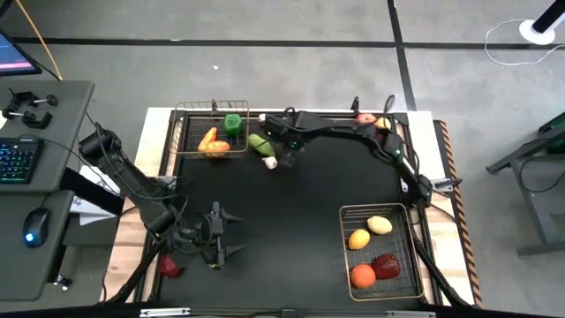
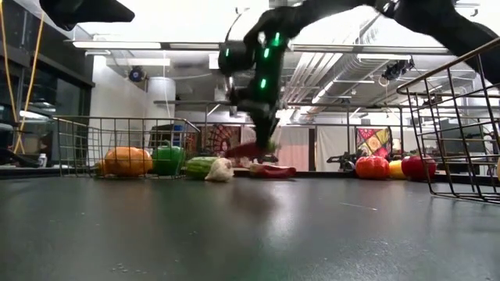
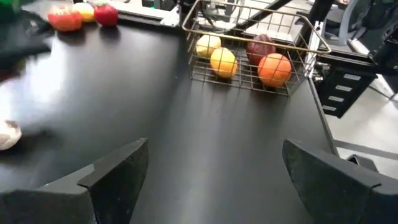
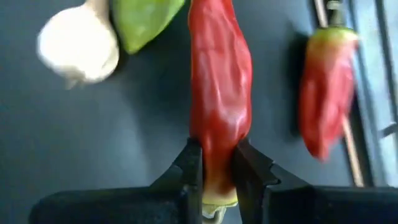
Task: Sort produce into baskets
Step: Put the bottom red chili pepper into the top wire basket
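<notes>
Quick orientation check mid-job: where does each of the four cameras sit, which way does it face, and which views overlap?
High: overhead, straight down; both arms, left gripper open.
Low: table height, looking level; right gripper holds the red chili pepper off the table.
Left wrist: looks past its own open fingers at the fruit basket.
Right wrist: looks down; gripper clamped on the pepper, beside the garlic.
Shared: the garlic shows in the low, left wrist and right wrist views.

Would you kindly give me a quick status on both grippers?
Right gripper shut on red chili pepper, near the garlic. Left gripper open, waiting at the table's near edge. Nothing blocking.
</notes>
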Motion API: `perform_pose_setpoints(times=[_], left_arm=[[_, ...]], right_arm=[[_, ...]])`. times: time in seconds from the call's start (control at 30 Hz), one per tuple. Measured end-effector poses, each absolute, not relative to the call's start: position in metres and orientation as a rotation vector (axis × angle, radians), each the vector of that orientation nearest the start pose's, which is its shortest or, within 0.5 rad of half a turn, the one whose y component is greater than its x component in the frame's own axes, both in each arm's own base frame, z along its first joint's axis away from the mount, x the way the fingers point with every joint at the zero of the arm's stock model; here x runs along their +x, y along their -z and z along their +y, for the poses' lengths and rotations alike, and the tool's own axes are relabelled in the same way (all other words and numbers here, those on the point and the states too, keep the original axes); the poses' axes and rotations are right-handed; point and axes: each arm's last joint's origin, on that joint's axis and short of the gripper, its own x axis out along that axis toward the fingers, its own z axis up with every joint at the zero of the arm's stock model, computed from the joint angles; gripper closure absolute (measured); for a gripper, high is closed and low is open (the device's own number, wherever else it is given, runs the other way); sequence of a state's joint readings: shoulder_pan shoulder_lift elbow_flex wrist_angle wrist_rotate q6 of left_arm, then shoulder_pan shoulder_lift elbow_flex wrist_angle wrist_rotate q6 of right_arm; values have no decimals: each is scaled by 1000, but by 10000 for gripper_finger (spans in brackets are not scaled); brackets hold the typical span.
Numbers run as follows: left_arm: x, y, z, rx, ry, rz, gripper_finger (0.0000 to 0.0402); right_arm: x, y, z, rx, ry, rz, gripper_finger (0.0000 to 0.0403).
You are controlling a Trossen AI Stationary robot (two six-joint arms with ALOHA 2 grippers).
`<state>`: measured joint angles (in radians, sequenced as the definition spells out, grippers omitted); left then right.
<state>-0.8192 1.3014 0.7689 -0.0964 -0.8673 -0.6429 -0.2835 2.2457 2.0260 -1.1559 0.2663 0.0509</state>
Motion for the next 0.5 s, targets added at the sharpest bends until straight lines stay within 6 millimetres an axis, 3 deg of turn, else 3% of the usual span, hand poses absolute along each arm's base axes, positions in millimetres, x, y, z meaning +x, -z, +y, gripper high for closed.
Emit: perform_pose_setpoints(times=[0.33, 0.5], left_arm=[[194, -233, -176, -227, -151, 408, 44], [194, -233, -177, -250, -154, 407, 44]], right_arm=[[378, -321, -28, -6, 550, 1381, 366], [343, -357, 30, 56, 579, 1265, 366]])
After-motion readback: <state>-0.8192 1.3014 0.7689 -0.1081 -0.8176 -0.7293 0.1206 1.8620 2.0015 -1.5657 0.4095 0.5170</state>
